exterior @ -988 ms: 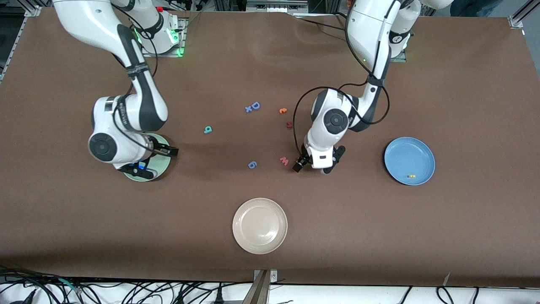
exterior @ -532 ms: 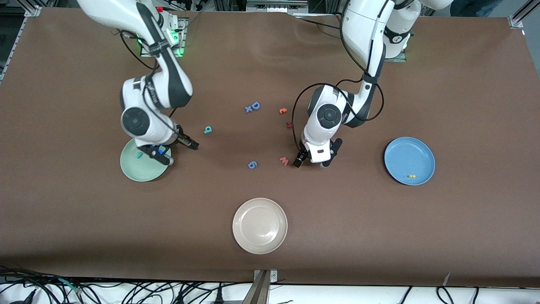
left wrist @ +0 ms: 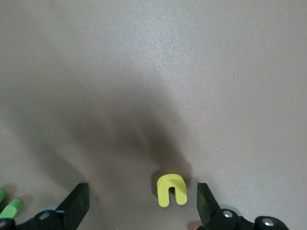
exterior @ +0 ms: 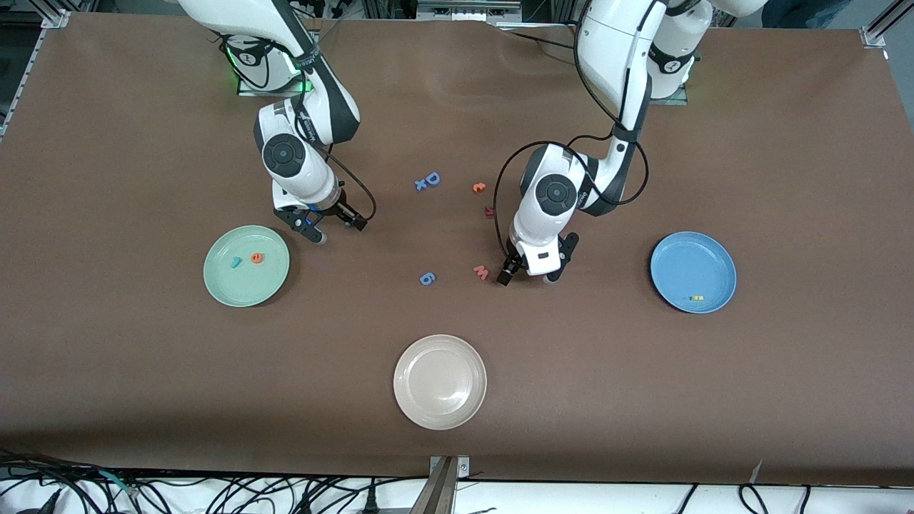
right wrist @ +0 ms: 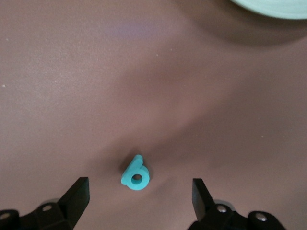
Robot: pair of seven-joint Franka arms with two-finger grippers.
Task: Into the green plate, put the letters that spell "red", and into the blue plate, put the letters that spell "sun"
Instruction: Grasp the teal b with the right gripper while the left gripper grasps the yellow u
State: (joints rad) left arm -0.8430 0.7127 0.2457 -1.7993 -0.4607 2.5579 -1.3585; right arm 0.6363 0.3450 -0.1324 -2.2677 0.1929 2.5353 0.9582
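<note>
Between my right gripper's spread fingers lies the small teal foam "d", centred, stem slanting across the gap, near the pale mint-green plate, which holds the teal "r" and orange "e". A few seconds ago that gripper hung over this plate. My left gripper, also spread, straddles the yellow "u" mid-tabletop. The blue plate holds one yellow piece.
</note>
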